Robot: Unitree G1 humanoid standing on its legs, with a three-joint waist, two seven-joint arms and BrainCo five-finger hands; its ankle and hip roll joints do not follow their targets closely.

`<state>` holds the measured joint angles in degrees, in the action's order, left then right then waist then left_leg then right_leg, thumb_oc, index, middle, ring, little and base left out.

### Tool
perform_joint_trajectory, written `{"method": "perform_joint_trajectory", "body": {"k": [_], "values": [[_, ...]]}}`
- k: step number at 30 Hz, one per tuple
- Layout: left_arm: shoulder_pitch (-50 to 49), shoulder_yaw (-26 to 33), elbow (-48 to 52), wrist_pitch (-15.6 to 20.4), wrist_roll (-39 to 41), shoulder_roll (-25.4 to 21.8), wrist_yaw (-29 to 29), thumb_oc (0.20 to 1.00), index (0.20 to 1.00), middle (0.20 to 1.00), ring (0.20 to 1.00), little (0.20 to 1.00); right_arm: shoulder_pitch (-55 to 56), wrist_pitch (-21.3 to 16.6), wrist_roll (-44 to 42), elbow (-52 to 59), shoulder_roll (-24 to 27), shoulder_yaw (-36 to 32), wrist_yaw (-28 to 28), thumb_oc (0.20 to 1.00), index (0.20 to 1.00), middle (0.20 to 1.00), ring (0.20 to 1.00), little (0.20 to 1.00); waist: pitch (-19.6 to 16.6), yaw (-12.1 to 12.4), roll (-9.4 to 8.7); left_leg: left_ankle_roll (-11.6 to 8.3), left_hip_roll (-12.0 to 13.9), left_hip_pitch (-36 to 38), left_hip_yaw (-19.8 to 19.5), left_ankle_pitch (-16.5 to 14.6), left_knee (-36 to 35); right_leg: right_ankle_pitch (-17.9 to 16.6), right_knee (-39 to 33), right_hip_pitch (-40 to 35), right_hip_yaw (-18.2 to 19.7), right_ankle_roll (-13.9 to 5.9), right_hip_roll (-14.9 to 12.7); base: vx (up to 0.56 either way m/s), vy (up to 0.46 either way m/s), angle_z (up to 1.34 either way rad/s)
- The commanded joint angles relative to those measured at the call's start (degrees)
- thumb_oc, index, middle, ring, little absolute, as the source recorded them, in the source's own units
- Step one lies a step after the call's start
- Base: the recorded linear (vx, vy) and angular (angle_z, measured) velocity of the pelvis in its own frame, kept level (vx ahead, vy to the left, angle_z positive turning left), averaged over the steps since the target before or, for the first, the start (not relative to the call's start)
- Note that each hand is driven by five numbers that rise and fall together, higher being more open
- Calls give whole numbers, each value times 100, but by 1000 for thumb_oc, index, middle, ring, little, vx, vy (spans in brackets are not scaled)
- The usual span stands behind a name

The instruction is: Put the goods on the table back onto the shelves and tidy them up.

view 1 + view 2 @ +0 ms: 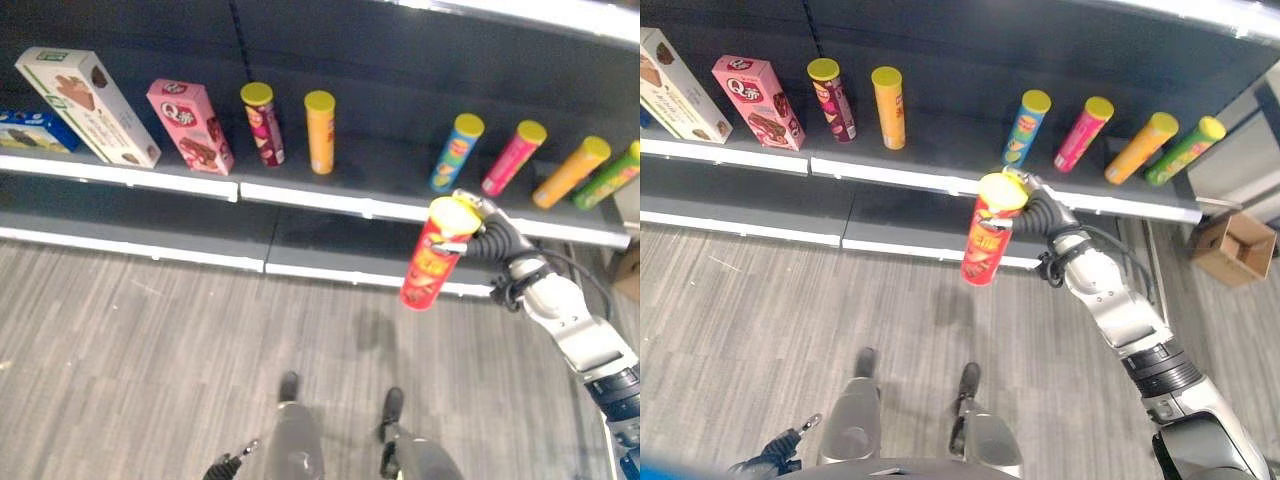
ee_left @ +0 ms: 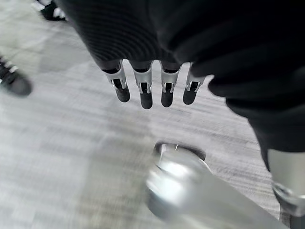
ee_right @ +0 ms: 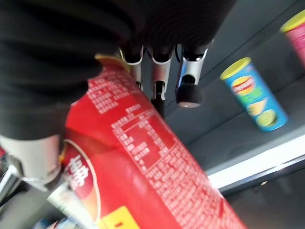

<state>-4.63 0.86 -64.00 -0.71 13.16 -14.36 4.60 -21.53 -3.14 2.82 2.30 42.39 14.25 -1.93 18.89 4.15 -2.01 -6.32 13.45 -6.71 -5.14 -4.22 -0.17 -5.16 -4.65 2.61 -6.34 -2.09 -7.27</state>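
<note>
A red chip can (image 1: 430,262) with a yellow lid hangs in the air in front of the shelf's white front edge (image 1: 330,200). My right hand (image 1: 495,235) is shut on its upper part. In the right wrist view the fingers (image 3: 159,71) curl over the red chip can (image 3: 152,167), with a blue can (image 3: 255,102) on the shelf beyond. The can tilts, lid toward the shelf, just below the blue can (image 1: 455,152). My left hand (image 1: 225,466) hangs low near the floor, its fingers (image 2: 143,90) straight and holding nothing.
On the dark shelf stand a white box (image 1: 88,105), a pink box (image 1: 190,126), a dark red can (image 1: 263,123), then pink (image 1: 513,158), orange (image 1: 570,172) and green (image 1: 608,175) cans. A blue box (image 1: 30,130) lies far left. A cardboard box (image 1: 1232,247) sits on the floor at right.
</note>
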Motion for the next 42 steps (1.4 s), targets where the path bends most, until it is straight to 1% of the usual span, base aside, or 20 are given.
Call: {"method": "perform_joint_trajectory", "body": {"k": [1,4,8,16,17,19,20,22,23,25,27,28,30,31,32,34,35,38,39,42], "values": [[-278,-247,240,77,-223,-268,118,1000,1000,1000,1000,1000,-149,-203,86,445,74,-167,-124,200,200,200,200,200,-595,58,196,-70,-527,196,339,734,-429,986,950,-35,-275,-666,-254,14,230,-39],[-135,-368,559,131,-166,-413,175,1000,1000,1000,1000,1000,-549,-158,121,258,-10,-32,-349,200,200,200,200,200,-484,125,242,-48,-632,122,496,762,-483,773,845,131,-275,-739,-384,-39,155,-33],[-164,-458,561,110,-243,-421,186,1000,1000,1000,1000,1000,-616,-136,149,216,-113,10,-408,200,200,200,200,200,-447,149,231,-52,-632,106,520,747,-483,732,742,71,-305,-755,-393,0,6,-3],[-240,-400,379,52,-243,-301,239,1000,1000,1000,1000,1000,-606,-121,398,147,-263,121,-536,200,200,200,200,200,-400,168,95,-89,-507,143,549,696,-483,715,581,-30,-406,-782,-370,20,-44,5],[-205,-418,364,54,-259,-293,267,1000,1000,1000,1000,1000,-593,-130,415,132,-257,90,-566,200,200,200,200,200,-369,169,80,-76,-523,123,565,680,-405,718,589,-38,-436,-788,-418,-34,2,-7],[-115,-466,469,46,-235,-284,276,1000,1000,1000,1000,1000,-512,-69,441,164,-143,-49,-650,200,200,200,200,200,-272,146,65,-50,-631,-422,785,474,442,641,579,-71,-614,-829,-644,-46,71,7],[-115,-468,470,45,-235,-284,277,1000,1000,1000,1000,1000,-510,-68,441,166,-142,-51,-650,200,200,200,200,200,-278,149,65,-48,-631,-442,785,461,467,640,581,-61,-612,-831,-645,7,129,26],[-92,-465,439,27,-304,-281,292,1000,1000,1000,1000,1000,-542,-22,505,178,-190,-125,-674,200,200,200,200,200,-303,140,85,115,-714,-444,736,295,494,625,731,42,-562,-857,-716,36,150,23],[-91,-465,438,28,-304,-282,292,1000,1000,1000,1000,1000,-543,-22,505,178,-192,-125,-674,200,200,200,200,200,-307,144,80,119,-717,-456,741,287,508,630,743,56,-555,-860,-722,38,163,3],[-86,-440,450,33,-246,-305,294,1000,1000,1000,1000,1000,-583,-27,493,155,-231,-119,-700,200,200,200,200,200,-270,179,56,273,-814,-456,747,148,634,675,1006,126,-518,-880,-823,83,176,-4],[-128,-392,451,19,-178,-298,272,1000,1000,1000,1000,1000,-582,14,495,51,-303,-125,-704,200,200,200,200,200,-239,207,82,470,-954,-299,749,44,634,600,1635,287,-463,-873,-955,128,205,0],[-129,-392,452,18,-178,-299,272,1000,1000,1000,1000,1000,-582,14,495,51,-304,-125,-704,200,200,200,200,200,-237,212,73,474,-964,-296,757,45,632,614,1664,304,-450,-877,-968,85,133,6],[-182,-371,443,1,-159,-312,258,1000,1000,1000,1000,1000,-593,25,476,13,-348,-119,-713,200,200,200,200,200,-206,210,87,597,-1072,-117,741,26,535,445,2208,470,-337,-824,-1017,128,179,11],[-240,-376,432,-34,-161,-339,223,1000,1000,1000,1000,1000,-631,33,440,-25,-384,-90,-708,200,200,200,200,200,-131,201,96,734,-1175,116,689,-5,427,302,2848,626,-187,-744,-976,149,194,13],[-268,-381,446,-38,-157,-360,213,1000,1000,1000,1000,1000,-651,13,429,-41,-390,-71,-710,200,200,200,200,200,-110,209,126,764,-1170,169,638,17,372,253,3099,736,-129,-733,-905,114,135,16],[-268,-371,459,-37,-131,-368,220,1000,1000,1000,1000,1000,-690,-12,409,-92,-400,-43,-731,200,200,200,200,200,-67,235,130,776,-1175,255,603,12,312,236,3276,858,-72,-734,-859,65,21,13],[-270,-371,474,-36,-95,-367,211,1000,1000,1000,1000,1000,-707,-14,398,-104,-381,-39,-736,200,200,200,200,200,-62,232,127,765,-1179,345,555,8,248,232,3223,916,-56,-729,-822,143,-28,6],[-233,-398,513,7,5,-340,175,1000,1000,1000,1000,1000,-897,9,344,-177,-285,24,-713,200,200,200,200,200,-39,203,121,670,-1146,495,381,11,85,330,2408,928,-39,-734,-694,148,-119,8],[-198,-437,513,35,46,-329,183,1000,1000,1000,1000,1000,-987,10,305,-203,-258,43,-730,200,200,200,200,200,-3,171,113,612,-1147,508,276,-5,83,325,1735,932,74,-768,-628,141,-197,17],[-118,-496,492,30,44,-324,185,1000,1000,1000,1000,1000,-1070,41,396,-391,-106,12,-875,200,200,200,200,200,63,66,130,450,-1095,568,-44,-64,2,-15,728,1179,516,-947,-542,138,-288,23]]}}
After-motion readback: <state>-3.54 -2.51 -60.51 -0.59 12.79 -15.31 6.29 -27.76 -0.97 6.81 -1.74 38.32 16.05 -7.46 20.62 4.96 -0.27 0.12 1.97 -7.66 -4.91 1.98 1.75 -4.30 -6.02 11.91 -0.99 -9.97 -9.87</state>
